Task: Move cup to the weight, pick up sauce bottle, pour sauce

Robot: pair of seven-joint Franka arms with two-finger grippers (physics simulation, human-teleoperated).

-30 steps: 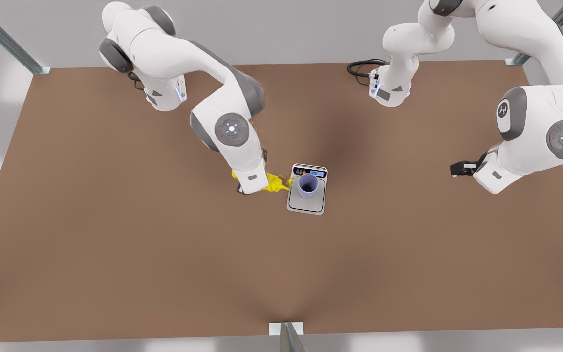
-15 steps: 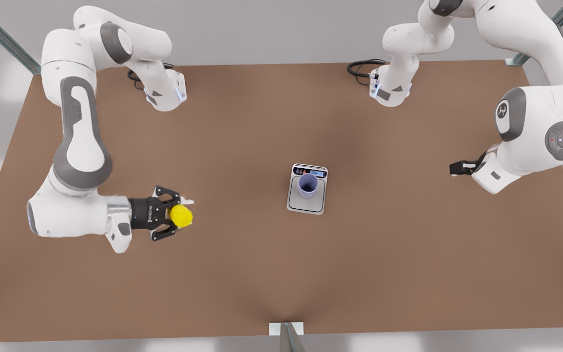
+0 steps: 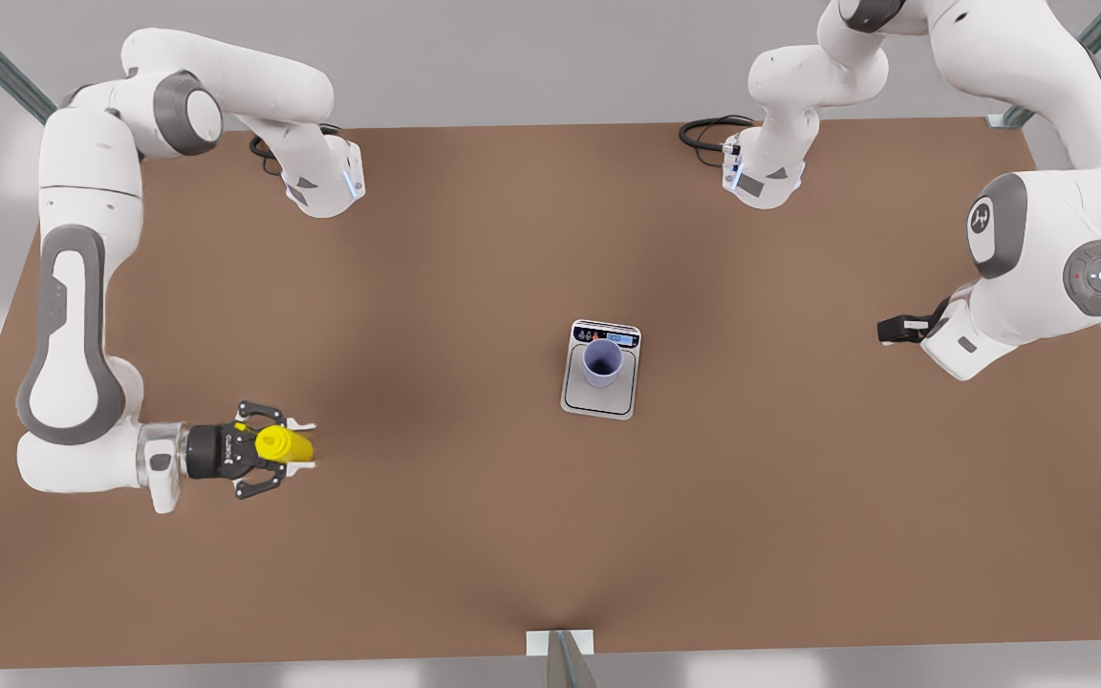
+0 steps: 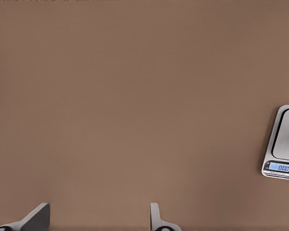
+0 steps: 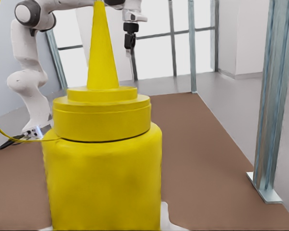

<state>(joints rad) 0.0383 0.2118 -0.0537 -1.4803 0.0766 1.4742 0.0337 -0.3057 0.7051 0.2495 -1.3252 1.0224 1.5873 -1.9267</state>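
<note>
The pale lavender cup stands upright on the silver scale, near the table's middle. Far off at the front view's left, my right gripper is shut on the yellow sauce bottle. The bottle looms close in the right wrist view, with its pointed nozzle up. At the front view's right, my left gripper waits open above bare table. Its fingers stand wide apart with nothing between them, and the scale lies off to one side.
The brown table spreads wide around the scale. Both arm bases sit at its far edge with a black cable. Metal frame posts stand at the corners and a bracket at the front edge.
My right arm swung the sauce bottle from beside the cup far to the front view's left, then a little farther left and toward the front edge. Cup, scale and left arm stayed put.
</note>
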